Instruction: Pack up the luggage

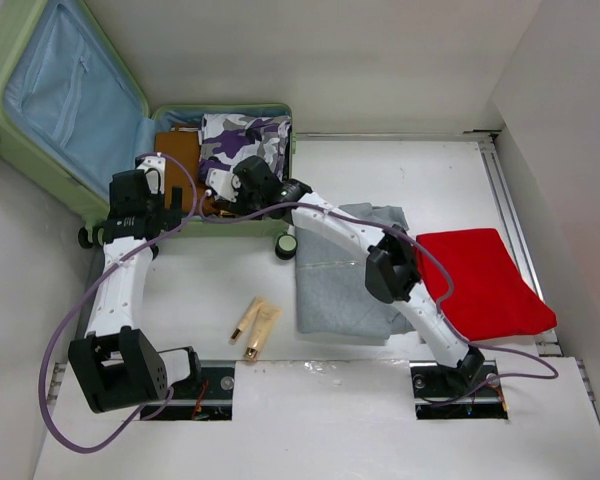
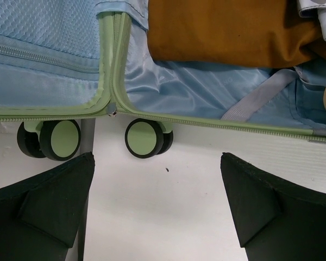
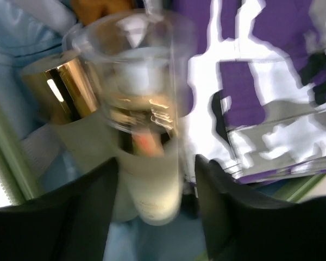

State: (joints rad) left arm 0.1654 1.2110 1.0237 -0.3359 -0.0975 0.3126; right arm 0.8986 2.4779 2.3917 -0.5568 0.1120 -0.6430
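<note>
While white walls (image 1: 330,60) box in the white table (image 1: 400,170), my left gripper (image 2: 157,179) gapes beside the luggage (image 1: 70,110); whether my right gripper (image 3: 155,179) clamps the blurred bottle (image 3: 146,136), I cannot tell.

In the top view, the left arm (image 1: 115,290) is found at 8 o'clock and the right arm (image 1: 335,228) at 4 o'clock. Each is built of white, rounded links, which are joined by black, boxy joint housings. A bulky black left base (image 1: 115,372) and a black right base (image 1: 460,374) are seen at the feet of the arms. A lilac cable (image 1: 48,365) is led in loose loops along each arm. The left pincer (image 2: 156,156) is made with two matte black, wedge-shaped fingers (image 2: 49,206), on which fine pale specks can be noticed. The right fingers (image 3: 250,217) of the right pincer (image 3: 156,163) are also dark, but they are blurred.
</note>
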